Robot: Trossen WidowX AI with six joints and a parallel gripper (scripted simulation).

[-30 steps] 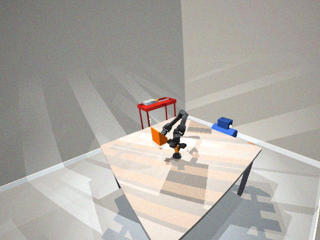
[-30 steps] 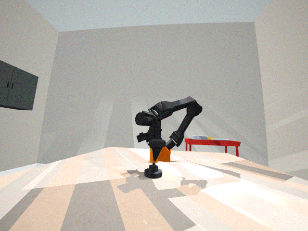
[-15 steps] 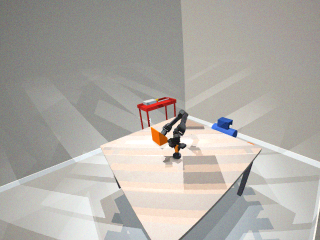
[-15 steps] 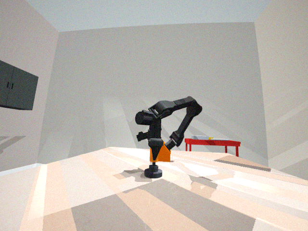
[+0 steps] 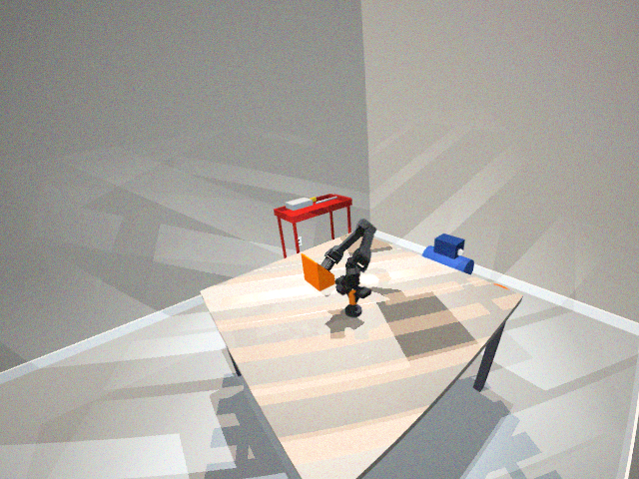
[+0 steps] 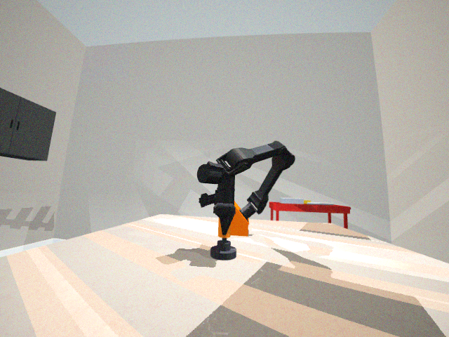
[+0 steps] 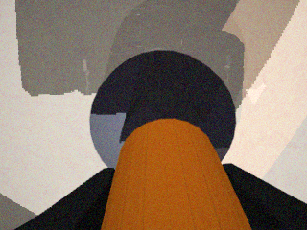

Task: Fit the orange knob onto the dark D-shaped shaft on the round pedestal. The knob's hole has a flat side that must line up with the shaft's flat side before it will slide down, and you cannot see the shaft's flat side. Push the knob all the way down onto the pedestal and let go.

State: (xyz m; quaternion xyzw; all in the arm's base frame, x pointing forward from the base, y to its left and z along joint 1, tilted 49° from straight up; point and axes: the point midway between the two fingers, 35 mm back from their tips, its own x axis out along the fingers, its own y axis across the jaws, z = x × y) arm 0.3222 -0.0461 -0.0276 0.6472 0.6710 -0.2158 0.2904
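The orange knob (image 5: 352,297) (image 6: 219,231) (image 7: 173,177) is upright between the fingers of my gripper (image 5: 352,293) (image 6: 224,232) (image 7: 168,176), which is shut on it. The dark round pedestal (image 5: 353,311) (image 6: 223,253) (image 7: 163,81) stands on the table directly below the knob. In the exterior view, a short piece of the dark shaft (image 6: 224,239) shows between the knob's lower end and the pedestal's raised collar, so the knob is above the pedestal. How far the shaft reaches into the hole, and both flat sides, are hidden.
An orange angular block (image 5: 316,272) (image 6: 240,225) stands on the table (image 5: 329,391) (image 6: 119,286) beside the arm, behind the pedestal. A red side table (image 5: 312,210) (image 6: 308,207) and a blue machine (image 5: 447,258) are farther back, away from the pedestal.
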